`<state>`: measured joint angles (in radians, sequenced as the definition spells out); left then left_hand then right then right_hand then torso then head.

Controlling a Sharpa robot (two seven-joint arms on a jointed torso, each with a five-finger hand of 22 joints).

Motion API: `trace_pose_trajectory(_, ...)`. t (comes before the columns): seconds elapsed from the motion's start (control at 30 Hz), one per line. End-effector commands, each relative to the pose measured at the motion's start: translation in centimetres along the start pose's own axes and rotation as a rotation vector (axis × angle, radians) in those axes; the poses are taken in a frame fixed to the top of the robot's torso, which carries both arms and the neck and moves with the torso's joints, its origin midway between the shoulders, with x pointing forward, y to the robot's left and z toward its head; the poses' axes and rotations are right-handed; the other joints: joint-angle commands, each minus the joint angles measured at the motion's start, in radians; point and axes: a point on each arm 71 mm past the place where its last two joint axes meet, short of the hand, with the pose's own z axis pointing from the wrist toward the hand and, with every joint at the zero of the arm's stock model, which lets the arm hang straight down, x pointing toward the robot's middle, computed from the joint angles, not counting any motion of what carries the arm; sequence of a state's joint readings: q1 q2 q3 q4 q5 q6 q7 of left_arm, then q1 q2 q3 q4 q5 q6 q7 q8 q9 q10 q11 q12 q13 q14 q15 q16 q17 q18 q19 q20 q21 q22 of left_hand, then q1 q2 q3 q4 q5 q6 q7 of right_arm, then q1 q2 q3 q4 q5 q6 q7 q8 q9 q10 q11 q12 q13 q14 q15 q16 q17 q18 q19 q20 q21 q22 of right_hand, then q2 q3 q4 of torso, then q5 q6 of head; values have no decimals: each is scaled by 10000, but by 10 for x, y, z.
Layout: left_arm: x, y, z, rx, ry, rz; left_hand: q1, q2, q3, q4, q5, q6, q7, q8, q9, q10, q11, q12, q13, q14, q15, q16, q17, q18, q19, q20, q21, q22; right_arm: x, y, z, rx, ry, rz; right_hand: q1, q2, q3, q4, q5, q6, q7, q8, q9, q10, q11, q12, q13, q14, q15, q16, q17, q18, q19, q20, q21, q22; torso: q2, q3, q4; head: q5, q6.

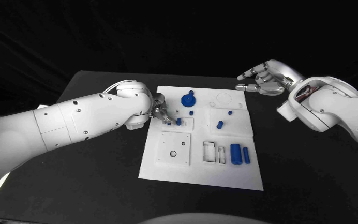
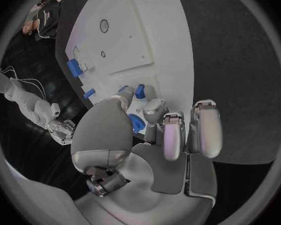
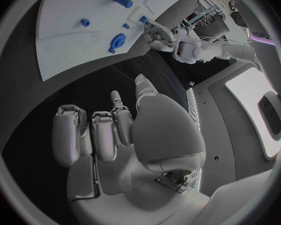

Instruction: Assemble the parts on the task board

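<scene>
the left hand [image 1: 159, 111] sits at the board's [image 1: 175, 175] left edge, fingers pinching a small blue peg [image 1: 178, 121] there, while the right hand [image 1: 266, 78], curled and holding nothing, hangs off the far right corner.

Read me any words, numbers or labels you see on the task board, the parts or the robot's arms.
None can be read. The task board and its blue parts carry no print, and the white arms show only small dots. A few letters stand at the rim of the right wrist view, too cut off to read.
</scene>
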<state>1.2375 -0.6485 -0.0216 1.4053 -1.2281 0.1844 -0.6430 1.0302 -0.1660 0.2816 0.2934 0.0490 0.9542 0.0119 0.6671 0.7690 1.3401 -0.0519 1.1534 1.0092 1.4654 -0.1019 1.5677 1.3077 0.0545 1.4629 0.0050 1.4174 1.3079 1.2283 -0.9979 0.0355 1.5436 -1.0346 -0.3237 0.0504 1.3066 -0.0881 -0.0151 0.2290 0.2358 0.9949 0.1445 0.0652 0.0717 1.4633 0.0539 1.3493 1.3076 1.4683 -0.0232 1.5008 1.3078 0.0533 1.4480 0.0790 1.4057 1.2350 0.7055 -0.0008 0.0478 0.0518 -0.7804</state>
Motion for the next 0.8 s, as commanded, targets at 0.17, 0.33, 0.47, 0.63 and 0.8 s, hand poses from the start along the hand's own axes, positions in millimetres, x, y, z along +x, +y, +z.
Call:
trace_pose_trajectory(0.17,3,8,-4,102,340,-1469,-154,-22,-711,1,41,-182,61,-161,1,-297,22,-420,-526,1054,-71,31,2631,-1,392,-59,-433,477,2,0,1,-11,195,-29,-55,15,-49,4,55,-63,-20,40,15,-69,16,-27,1143,730,13,-50,1325,144,-36,5,-61,-8,-8,2,8,-30,-4)
trace_pose_trajectory(0.33,-2,13,-10,319,609,-2958,-5,-11,-1087,7,50,-867,344,-525,-239,-1284,262,-1568,-1892,1054,115,31,2631,151,133,80,-1142,-208,2,0,1,4,222,-30,-77,16,-73,16,75,-62,-21,41,15,-68,15,-25,1144,729,13,-55,1319,144,-37,5,-64,-10,-22,8,14,-30,6)
trace_pose_trajectory(0.47,-7,17,-15,593,536,-3744,54,21,-1175,15,55,-1409,618,-876,-591,-2333,503,-2637,-3148,804,321,-511,1835,459,-391,251,-2602,-1621,2,-1,1,29,239,-33,-77,16,-73,16,75,-62,-21,41,15,-68,15,-25,1144,729,13,-55,1319,144,-37,5,-64,-10,-9,0,5,-33,38)
trace_pose_trajectory(0.63,-19,18,-20,1619,-104,-5004,455,84,-1020,17,54,-2066,1023,-1059,-1062,-3452,918,-3071,-3499,-479,680,-3007,-1155,1192,-2072,600,-6849,-5480,2,-3,1,72,226,-41,-91,12,-87,23,81,-62,-21,42,16,-66,15,-22,1145,730,13,-54,1320,144,-37,5,-66,-13,-9,8,4,-60,59)
trace_pose_trajectory(0.8,-38,10,-23,3516,-2005,-5367,2196,330,-299,-442,67,-2297,1248,-1185,-1559,-4365,1134,-3396,-3875,-1854,904,-5211,-3497,1249,-2577,836,-8015,-6310,1,-4,1,97,206,-41,-116,14,-112,38,96,-61,-22,43,16,-66,15,-22,1144,728,13,-60,1313,144,-35,4,-66,-10,-16,9,15,-90,90)
